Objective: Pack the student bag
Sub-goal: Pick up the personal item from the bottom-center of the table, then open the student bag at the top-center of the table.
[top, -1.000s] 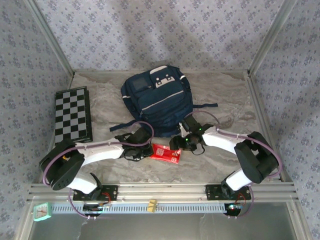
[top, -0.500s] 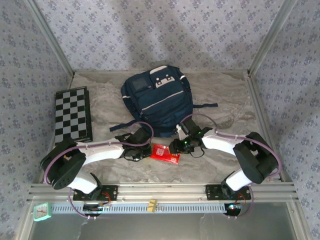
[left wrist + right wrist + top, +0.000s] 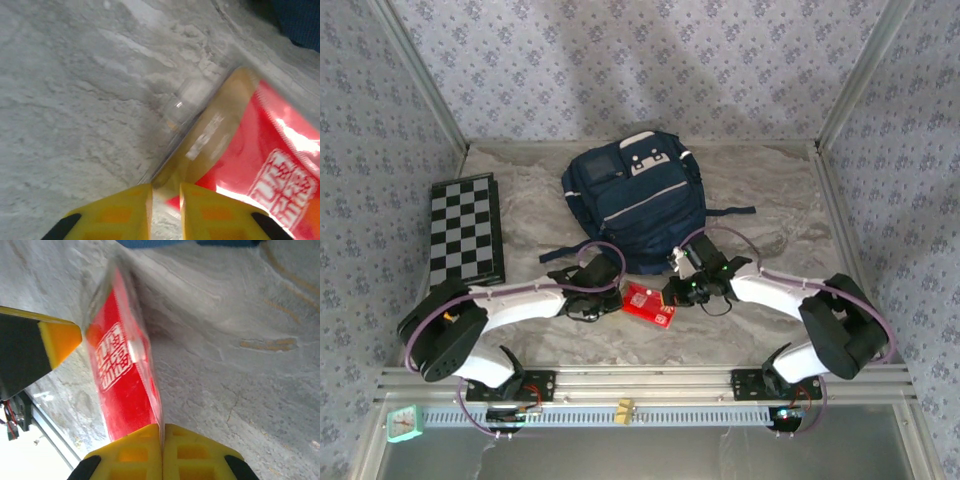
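R end effector (image 3: pixel 162 430) pinches red pkt (image 3: pixel 120 390); overhead unclear.

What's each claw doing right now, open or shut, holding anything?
Left gripper: jaws nearly together at the end of the red packet; cannot tell whether they grip it.
Right gripper: shut, pinching the red packet's edge.

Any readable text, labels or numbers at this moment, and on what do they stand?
On the red packet: a white seal-style stamp of block characters, too blurred to read.
On the student bag: no lettering legible; its white panel is too small to tell.
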